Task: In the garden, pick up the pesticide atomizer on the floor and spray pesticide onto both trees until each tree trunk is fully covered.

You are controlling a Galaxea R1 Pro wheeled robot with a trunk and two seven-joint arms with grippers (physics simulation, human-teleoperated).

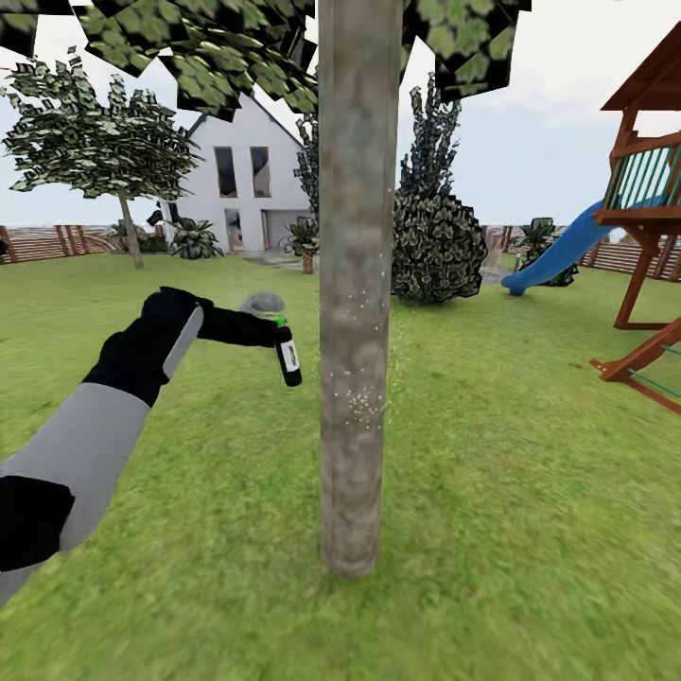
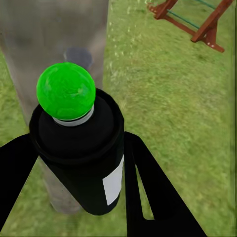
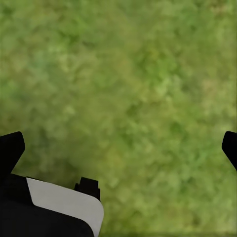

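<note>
Left hand (image 1: pixel 274 333) clamped on the spray bottle (image 1: pixel 288 356) at frame centre-left, just beside the trunk (image 1: pixel 356 284); right hand (image 3: pixel 118 148) spread wide, empty; risk: fixed aim speckles one patch, leaving far side bare.

The head view looks forward and slightly down across the lawn (image 1: pixel 473 473) from standing height, close to the tree trunk (image 1: pixel 357 284), which rises through the middle of the picture; beyond the trunk stand the white house (image 1: pixel 248 184) and, to its right, the wooden playset (image 1: pixel 653 208). The left wrist view sits very near the pesticide atomizer (image 2: pixel 81 148), looking along the black jaws past its green top toward the same trunk (image 2: pixel 44 44), with a piece of the playset (image 2: pixel 197 22) beyond. Both views thus share trunk, atomizer (image 1: pixel 288 355), playset and grass. The right wrist view faces straight down at blurred grass (image 3: pixel 128 98), away from the trunk.
</note>
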